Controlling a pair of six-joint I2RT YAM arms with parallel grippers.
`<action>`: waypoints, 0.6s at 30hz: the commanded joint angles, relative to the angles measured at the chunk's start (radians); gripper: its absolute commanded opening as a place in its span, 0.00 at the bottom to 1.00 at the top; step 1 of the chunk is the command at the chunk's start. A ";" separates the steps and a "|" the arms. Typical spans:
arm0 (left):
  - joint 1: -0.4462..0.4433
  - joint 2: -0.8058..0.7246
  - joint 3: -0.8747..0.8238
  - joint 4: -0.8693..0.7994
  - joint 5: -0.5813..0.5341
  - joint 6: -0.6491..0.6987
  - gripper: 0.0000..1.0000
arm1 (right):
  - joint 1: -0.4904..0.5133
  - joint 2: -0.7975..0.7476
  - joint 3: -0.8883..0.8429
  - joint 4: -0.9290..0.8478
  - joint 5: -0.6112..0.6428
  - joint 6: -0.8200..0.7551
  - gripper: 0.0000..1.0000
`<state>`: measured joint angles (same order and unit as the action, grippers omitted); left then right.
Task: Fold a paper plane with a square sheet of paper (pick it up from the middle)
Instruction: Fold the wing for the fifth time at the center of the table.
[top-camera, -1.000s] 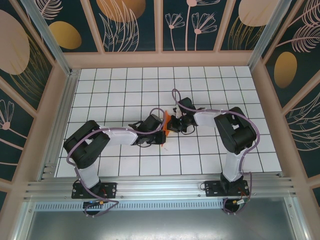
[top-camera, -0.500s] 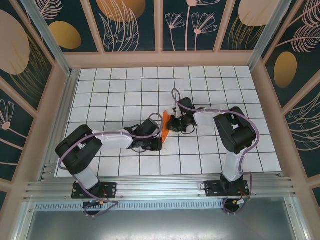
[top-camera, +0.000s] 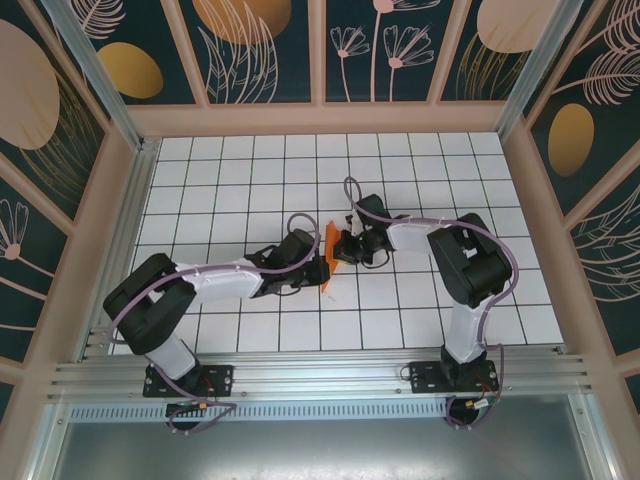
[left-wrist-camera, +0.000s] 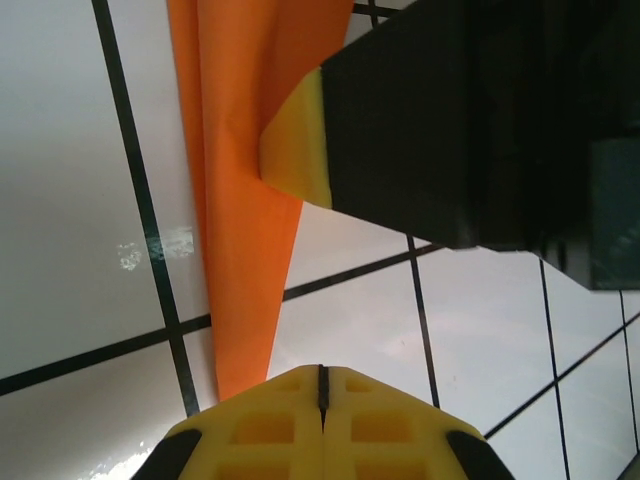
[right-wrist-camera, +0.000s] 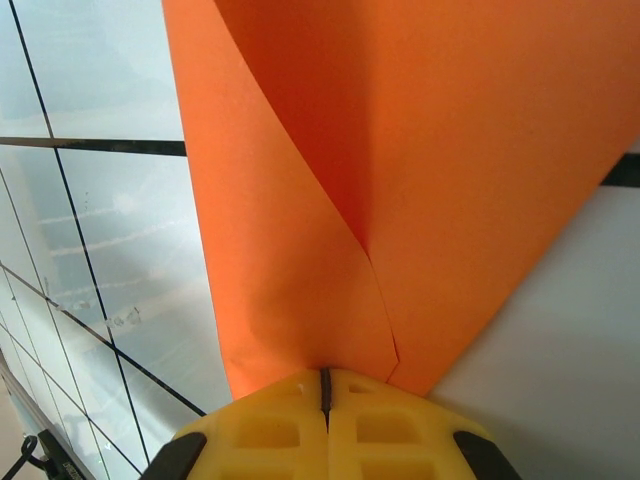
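Observation:
The square sheet of paper is a creased, layered bright orange shape, narrow and pointed, lying mid-table between both grippers. In the right wrist view the paper spreads out from under my right gripper, which is shut with its tips against the folded layers; one flap curls up at the left. In the left wrist view the paper tapers to a point just ahead and left of my shut left gripper, which holds nothing. A yellow fingertip of the right gripper presses on the paper's edge. The left gripper sits at the paper's near left side.
The white gridded tabletop is walled by wooden rails at the back and sides. An aluminium rail runs along the near edge by the arm bases.
The left arm swung: its gripper pulled back toward the near side, then returned beside the paper's tip. The paper looks about as wide as a second ago. The right arm stayed still.

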<state>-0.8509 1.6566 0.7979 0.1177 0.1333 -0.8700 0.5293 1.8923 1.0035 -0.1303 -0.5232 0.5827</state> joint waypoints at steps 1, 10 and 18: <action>0.000 0.052 0.032 0.046 -0.029 -0.060 0.02 | 0.006 0.101 -0.048 -0.068 0.157 -0.001 0.02; -0.001 0.105 -0.012 0.057 -0.044 -0.096 0.00 | 0.003 0.073 -0.055 -0.042 0.122 0.005 0.02; 0.000 0.106 -0.094 0.084 -0.034 -0.141 0.00 | -0.014 -0.068 -0.033 0.015 0.067 0.029 0.04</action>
<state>-0.8509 1.7512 0.7540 0.2199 0.1074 -0.9745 0.5289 1.8698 0.9882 -0.1127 -0.5159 0.5892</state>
